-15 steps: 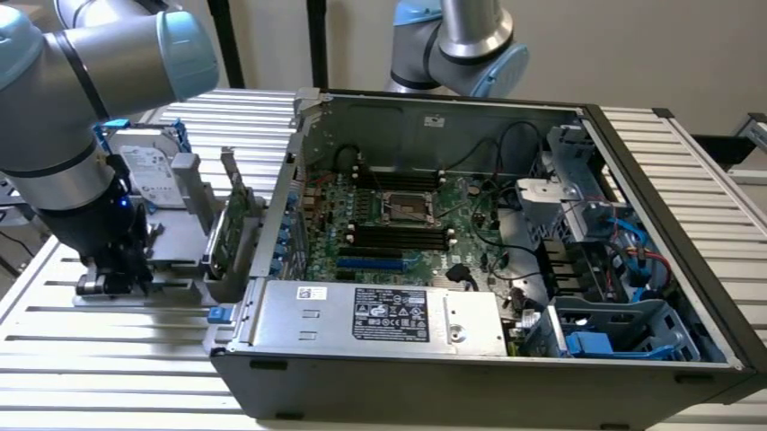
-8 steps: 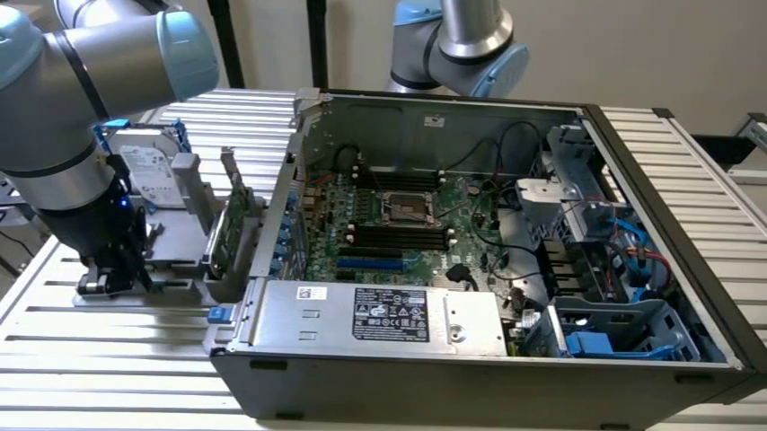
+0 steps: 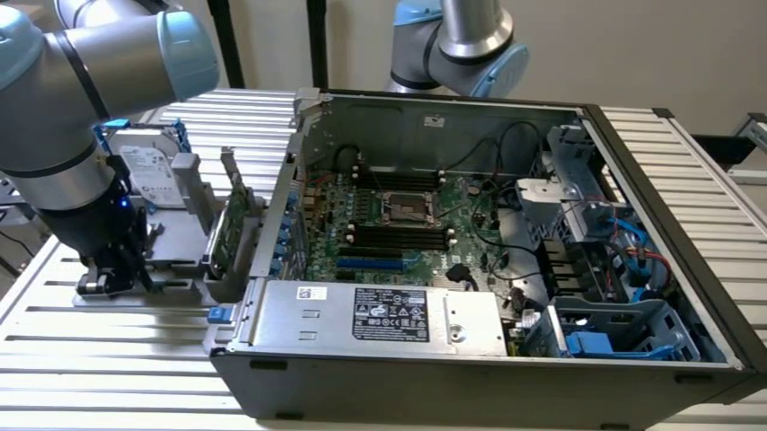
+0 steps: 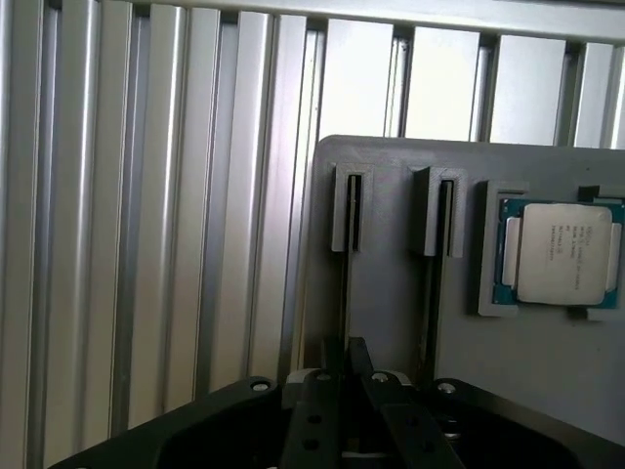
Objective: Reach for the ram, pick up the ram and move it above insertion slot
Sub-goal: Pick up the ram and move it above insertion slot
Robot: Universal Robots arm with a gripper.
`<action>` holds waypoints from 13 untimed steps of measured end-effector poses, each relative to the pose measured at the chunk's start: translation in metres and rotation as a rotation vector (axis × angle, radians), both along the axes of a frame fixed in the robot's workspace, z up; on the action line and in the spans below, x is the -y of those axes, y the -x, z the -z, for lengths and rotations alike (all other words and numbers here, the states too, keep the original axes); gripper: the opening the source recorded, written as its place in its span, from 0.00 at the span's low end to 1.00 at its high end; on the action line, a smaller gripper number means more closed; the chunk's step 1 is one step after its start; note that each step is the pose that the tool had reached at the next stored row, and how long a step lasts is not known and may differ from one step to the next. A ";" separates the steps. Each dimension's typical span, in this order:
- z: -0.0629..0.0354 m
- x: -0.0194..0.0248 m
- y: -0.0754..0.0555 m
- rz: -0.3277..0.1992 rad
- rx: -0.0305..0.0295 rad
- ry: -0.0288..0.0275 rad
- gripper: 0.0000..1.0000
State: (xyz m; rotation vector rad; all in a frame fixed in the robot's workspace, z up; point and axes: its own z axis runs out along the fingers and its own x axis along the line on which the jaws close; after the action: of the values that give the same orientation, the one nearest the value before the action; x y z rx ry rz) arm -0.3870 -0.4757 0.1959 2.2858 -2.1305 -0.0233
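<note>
Two dark fingers of the gripper sit pinched together on what looks like the ram, which shows edge-on as a thin dark strip with its green face hidden. It stands upright in a slot of the gray holder, probably so its top edge can be gripped from above. The holder rests on the ribbed desk.

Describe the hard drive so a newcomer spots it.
Find the open dark grey computer case on the ribbed metal table. Just off its side, toward the exterior view's left, a grey plastic fixture holds parts upright; the silver boxy hard drive stands in it. Unlike the flat green expansion card beside it, it is a thick metal box with a white label and blue trim.
</note>
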 end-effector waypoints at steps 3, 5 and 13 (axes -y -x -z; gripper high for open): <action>0.0000 0.0000 0.000 0.011 0.0000 0.0000 0.14; 0.0000 0.0000 0.000 0.014 0.0000 0.0000 0.14; -0.0014 0.0000 0.000 0.017 -0.0002 0.0001 0.14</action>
State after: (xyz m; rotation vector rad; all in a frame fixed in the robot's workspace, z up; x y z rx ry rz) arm -0.3869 -0.4757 0.1974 2.2679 -2.1493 -0.0236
